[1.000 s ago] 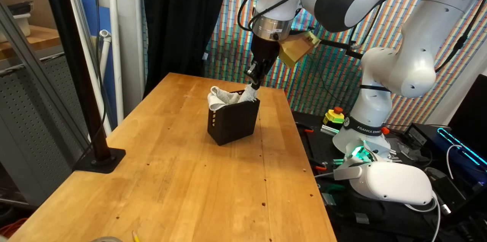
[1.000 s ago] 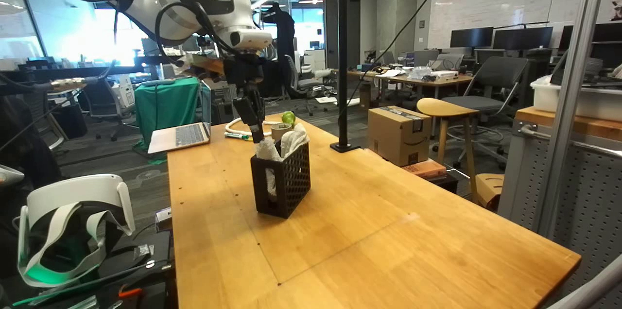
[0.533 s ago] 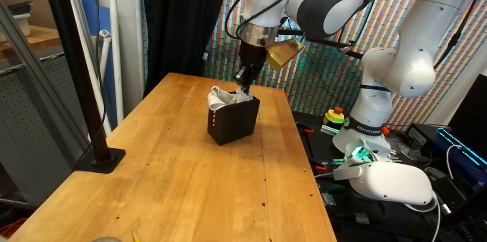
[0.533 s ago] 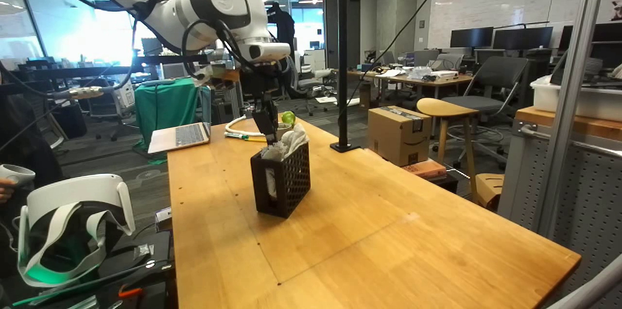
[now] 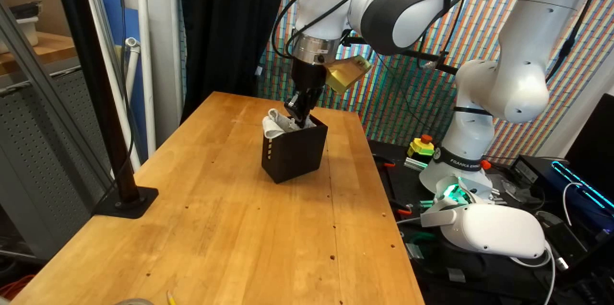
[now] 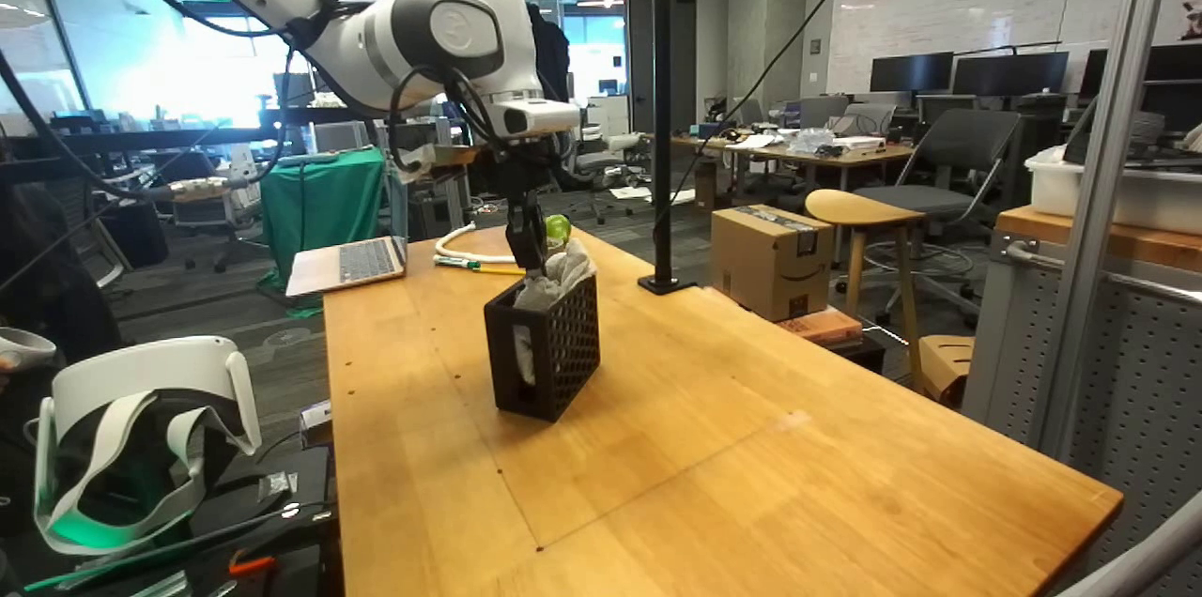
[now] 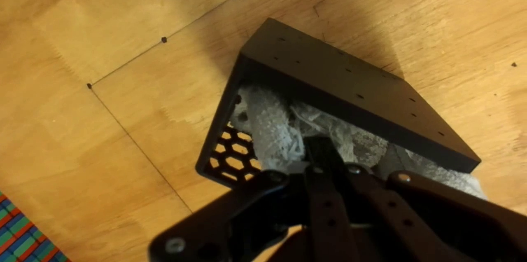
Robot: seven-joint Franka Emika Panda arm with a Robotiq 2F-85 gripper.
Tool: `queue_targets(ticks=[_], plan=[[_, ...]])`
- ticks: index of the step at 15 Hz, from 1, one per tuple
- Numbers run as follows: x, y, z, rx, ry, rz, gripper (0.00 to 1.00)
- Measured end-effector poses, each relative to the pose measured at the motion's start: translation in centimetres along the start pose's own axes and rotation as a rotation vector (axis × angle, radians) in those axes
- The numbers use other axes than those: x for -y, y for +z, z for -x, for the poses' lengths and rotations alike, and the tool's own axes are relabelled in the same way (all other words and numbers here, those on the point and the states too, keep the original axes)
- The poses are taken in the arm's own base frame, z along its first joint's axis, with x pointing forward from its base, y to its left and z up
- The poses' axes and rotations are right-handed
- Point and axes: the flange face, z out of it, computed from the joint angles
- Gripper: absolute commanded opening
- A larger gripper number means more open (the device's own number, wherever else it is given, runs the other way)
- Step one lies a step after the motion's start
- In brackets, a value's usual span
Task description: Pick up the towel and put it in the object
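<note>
The grey-white towel (image 5: 273, 127) is bunched inside a black, open-topped holder (image 5: 295, 156). Part of it sticks up above the far rim end. The towel (image 6: 568, 268) and holder (image 6: 575, 353) also show in an exterior view. The holder stands upright on the table. My gripper (image 5: 300, 125) points down with its tips at the holder's opening, against the towel; its tips (image 6: 535, 268) show there too. In the wrist view the fingers (image 7: 323, 142) are together among the towel's folds (image 7: 269, 126), inside the holder's wall (image 7: 329, 68). Whether cloth is pinched between them is hidden.
A black pole base (image 5: 127, 202) stands at the table's edge. A laptop (image 6: 352, 268), a white tube (image 6: 460, 245) and a green round thing (image 6: 557, 228) lie at the far end. A pencil (image 5: 171, 298) lies on the table. A white headset (image 5: 499, 230) sits beside it.
My gripper has moved along the holder's opening and lower. The towel end that stood up under the gripper is now lower and shifted the same way. The holder has not moved.
</note>
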Motion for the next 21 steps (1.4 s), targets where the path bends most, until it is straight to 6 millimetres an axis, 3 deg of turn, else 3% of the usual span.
queue_targets(ticks=[6, 13, 21], plan=[[-0.8, 1.2, -0.8, 0.034, 0.016, -0.006, 0.04], [1.1, 6.8, -2.4, 0.11, -0.035, -0.039, 0.04], [2.0, 7.1, -4.3, 0.13, -0.054, -0.076, 0.04]])
